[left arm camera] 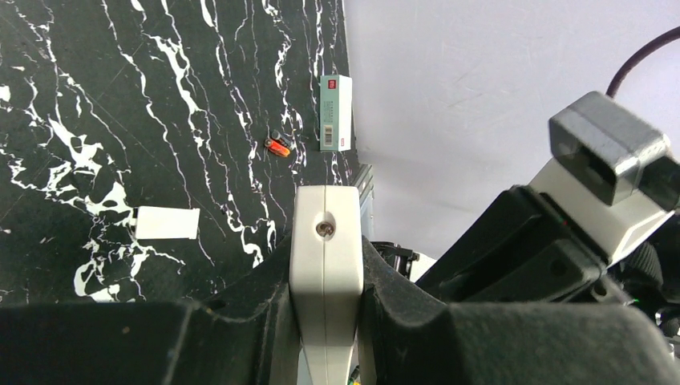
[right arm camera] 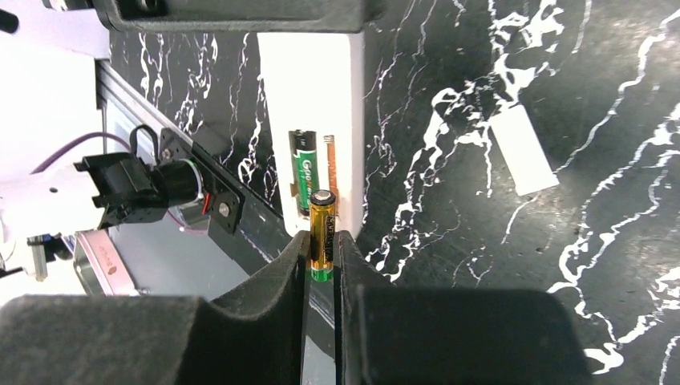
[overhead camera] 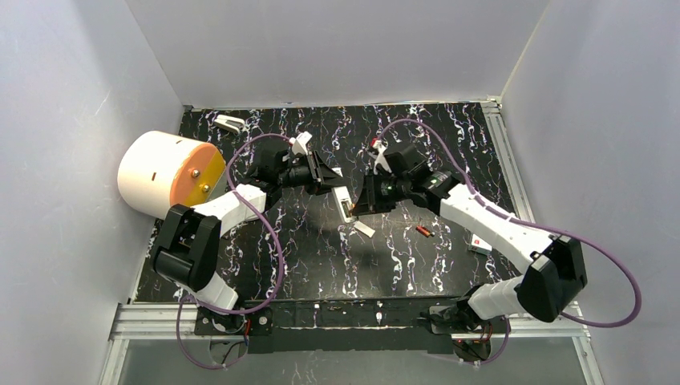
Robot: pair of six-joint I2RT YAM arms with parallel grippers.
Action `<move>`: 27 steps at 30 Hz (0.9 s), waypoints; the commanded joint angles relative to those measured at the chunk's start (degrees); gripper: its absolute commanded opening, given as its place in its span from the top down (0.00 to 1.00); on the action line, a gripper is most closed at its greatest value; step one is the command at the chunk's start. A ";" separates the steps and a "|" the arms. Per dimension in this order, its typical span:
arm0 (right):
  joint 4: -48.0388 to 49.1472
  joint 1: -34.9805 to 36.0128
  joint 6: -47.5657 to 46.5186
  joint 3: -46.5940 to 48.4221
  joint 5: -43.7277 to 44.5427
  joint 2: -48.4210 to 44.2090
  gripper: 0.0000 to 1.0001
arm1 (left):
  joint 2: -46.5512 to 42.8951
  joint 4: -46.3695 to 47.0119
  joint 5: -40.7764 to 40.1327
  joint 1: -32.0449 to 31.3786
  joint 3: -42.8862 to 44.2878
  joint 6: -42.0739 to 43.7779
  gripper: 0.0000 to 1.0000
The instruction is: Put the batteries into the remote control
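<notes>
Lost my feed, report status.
Left hand shut on remote. Right hand shut on gold battery at empty slot. Green battery already seated. Nothing in the way.

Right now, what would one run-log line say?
left hand: shut on remote | right hand: shut on gold battery at open bay | bay: green battery in, one slot empty | cover: on table

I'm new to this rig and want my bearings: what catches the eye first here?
Mid-table, the left fingers clamp a white remote whose open back shows one green battery seated beside an empty slot. The right fingers pinch a gold battery right at that slot. A big white drum with an orange face lies at the left edge of the table.
</notes>
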 commanded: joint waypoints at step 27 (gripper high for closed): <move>-6.59 5.29 -1.27 9.11 7.58 5.80 0.80 | -0.47 4.85 3.18 -0.30 -0.90 -0.40 1.00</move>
